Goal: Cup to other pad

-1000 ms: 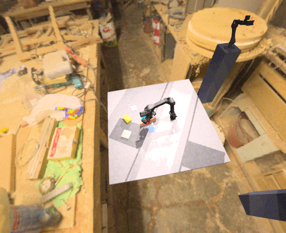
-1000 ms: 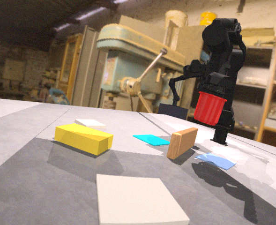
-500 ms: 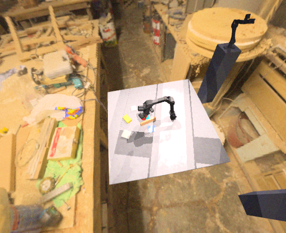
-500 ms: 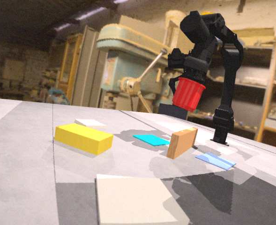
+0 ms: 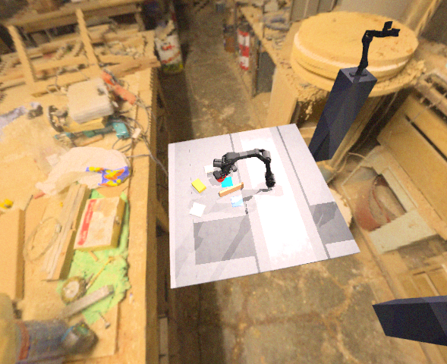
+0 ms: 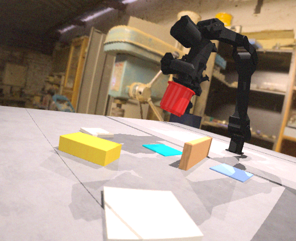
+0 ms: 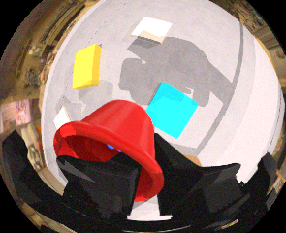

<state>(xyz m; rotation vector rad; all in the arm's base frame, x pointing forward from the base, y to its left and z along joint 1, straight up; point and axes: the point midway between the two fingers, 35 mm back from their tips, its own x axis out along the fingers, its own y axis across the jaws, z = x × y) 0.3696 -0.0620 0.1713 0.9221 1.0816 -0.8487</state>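
The red cup point(image 5: 220, 179) point(image 6: 177, 98) point(image 7: 118, 118) hangs in the air, somewhat tilted. My gripper point(image 6: 186, 83) point(image 7: 148, 136) is shut on its wall near the rim. In the wrist view, a blue marble and a purple marble point(image 7: 118, 150) show inside the cup; the rest of the inside is hidden. The cyan pad point(image 5: 227, 181) point(image 6: 163, 149) point(image 7: 173, 111) lies bare on the table, below the cup. The light blue pad point(image 5: 237, 202) point(image 6: 230, 171) lies bare on the other side of the wooden block. No marbles show on the table.
The upright wooden block point(image 5: 231, 189) point(image 6: 194, 154) stands between the pads. A yellow block point(image 5: 198, 185) point(image 6: 89, 147) point(image 7: 85, 67) lies beyond the cyan pad. One white tile point(image 5: 196, 209) point(image 6: 150, 215) and another white tile point(image 6: 96, 131) point(image 7: 153, 29) lie on either side of it.
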